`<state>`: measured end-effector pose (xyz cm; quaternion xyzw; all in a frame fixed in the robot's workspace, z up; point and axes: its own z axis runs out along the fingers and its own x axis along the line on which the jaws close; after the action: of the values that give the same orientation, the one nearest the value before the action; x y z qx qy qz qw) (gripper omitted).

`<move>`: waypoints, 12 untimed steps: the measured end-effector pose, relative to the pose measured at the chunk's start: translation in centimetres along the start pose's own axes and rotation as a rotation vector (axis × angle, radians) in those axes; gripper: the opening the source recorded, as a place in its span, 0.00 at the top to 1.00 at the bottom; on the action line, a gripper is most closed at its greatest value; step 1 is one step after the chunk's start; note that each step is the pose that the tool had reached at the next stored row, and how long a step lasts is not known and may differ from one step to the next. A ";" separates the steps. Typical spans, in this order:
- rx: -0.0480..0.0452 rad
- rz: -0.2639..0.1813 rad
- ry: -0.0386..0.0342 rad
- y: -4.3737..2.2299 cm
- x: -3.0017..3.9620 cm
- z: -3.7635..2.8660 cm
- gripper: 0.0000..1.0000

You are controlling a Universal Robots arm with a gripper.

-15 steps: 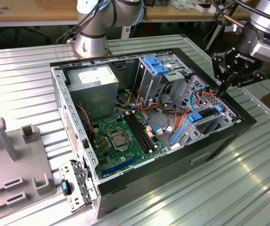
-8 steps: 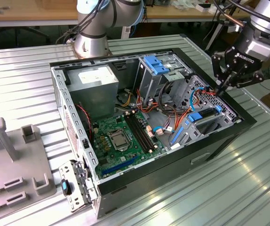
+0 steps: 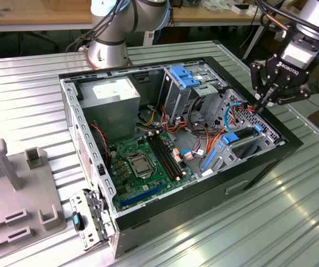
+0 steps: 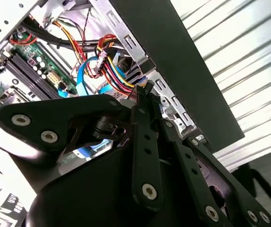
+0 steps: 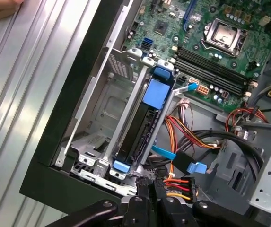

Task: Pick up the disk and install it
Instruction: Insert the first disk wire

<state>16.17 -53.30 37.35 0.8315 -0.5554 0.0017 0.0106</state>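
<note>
Black steel forms the open computer case (image 3: pixel 270 161), which lies on its side on a ribbed metal table (image 3: pixel 25 89). Inside it, toward the exterior view's left, a green motherboard (image 3: pixel 142 167) covers the floor, with a silver processor socket (image 3: pixel 139 165) near its middle and dark memory slots (image 3: pixel 165 156) beside it. At the far left corner of the case sits a grey power supply (image 3: pixel 114 100). Further right along the far wall stands a metal drive cage (image 3: pixel 190 89) topped by a light blue ribbed bracket (image 3: pixel 182 76). Bundles of red, yellow and orange wires (image 3: pixel 198 133) and thin blue data cables (image 3: pixel 234 108) run across the middle.

The disk (image 3: pixel 243 140) sits in the bay at the right end of the case, its dark body lying between metal rails with bright blue plastic at both ends; in the first wrist view it (image 5: pixel 144 123) lies lengthwise in that bay, a blue tab at the motherboard end.

The gripper (image 3: pixel 263 102) hangs over the far right corner of the case, fingertips closed on a power cable connector, just above the wiring beside the disk. In the second wrist view its black fingers (image 4: pixel 144 142) close on the multicoloured connector (image 4: pixel 126 78).

Grey plastic fixtures (image 3: pixel 14 183) stand on the table well to the left of the case.
</note>
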 end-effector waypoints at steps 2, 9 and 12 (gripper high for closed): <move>-0.0005 0.034 -0.0005 0.00 0.00 0.03 0.84; -0.0026 0.176 -0.0028 0.00 0.00 0.15 0.84; -0.0023 0.189 -0.0048 0.08 0.00 0.17 0.84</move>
<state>16.09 -53.33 37.18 0.7754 -0.6314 0.0000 0.0100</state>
